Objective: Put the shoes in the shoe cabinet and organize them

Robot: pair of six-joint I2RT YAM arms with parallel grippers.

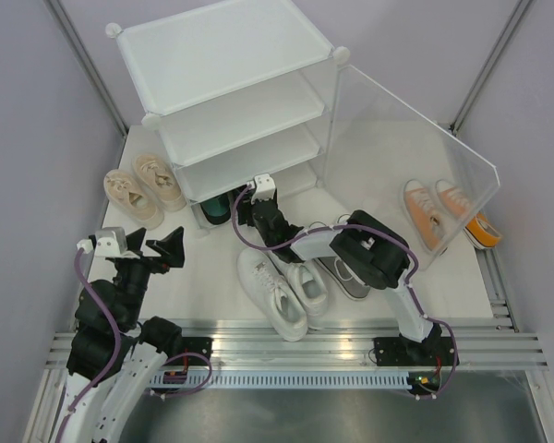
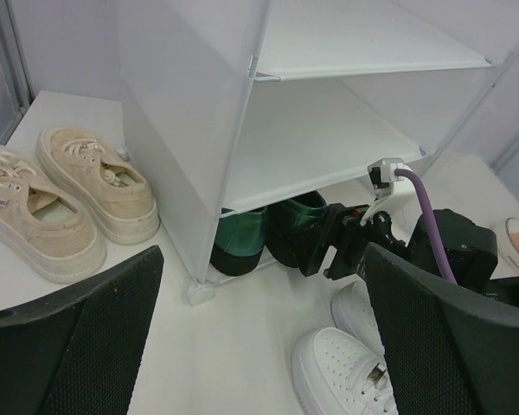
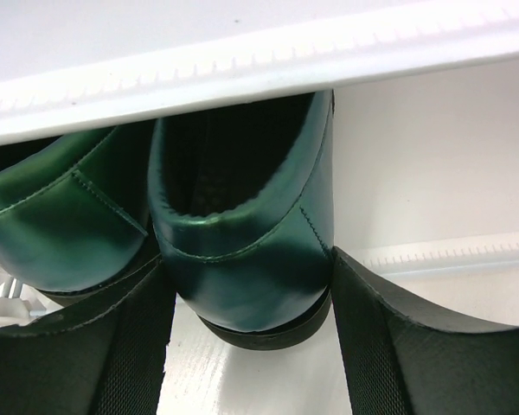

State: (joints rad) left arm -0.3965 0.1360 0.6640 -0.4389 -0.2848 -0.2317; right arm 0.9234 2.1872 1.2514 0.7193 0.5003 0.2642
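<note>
Right gripper (image 3: 251, 259) is down at the bottom tier of the tall white translucent plastic shoe cabinet (image 1: 222, 46), jaws straddling the heel of the right-hand dark green glossy shoe (image 3: 242, 216). Its fingers (image 3: 389, 346) sit tight against both sides of the heel, but I can't tell if it's actually clamped or just bracketing. The other dark green shoe (image 3: 60, 225) is pressed up beside it on the left; both sit under the shelf edge at the left end of that tier, heels out. Left gripper (image 2: 264, 259) hovers above the white table (image 1: 203, 277) left of the cabinet, jaws spread all the way, nothing in them. Pair of beige lace-up sneakers (image 1: 140, 189) sits side by side on the table just left of the cabinet. Pair of white sneakers (image 1: 282, 288) lies in front of the cabinet beside the right arm. 2 grey sneakers with white laces (image 1: 349, 277) are just right of them, partly under that arm. Clear hinged door panel (image 1: 397, 138) is swung open to the right, and the pair of orange sneakers with white soles (image 1: 429, 214) shows through it, on the table.
</note>
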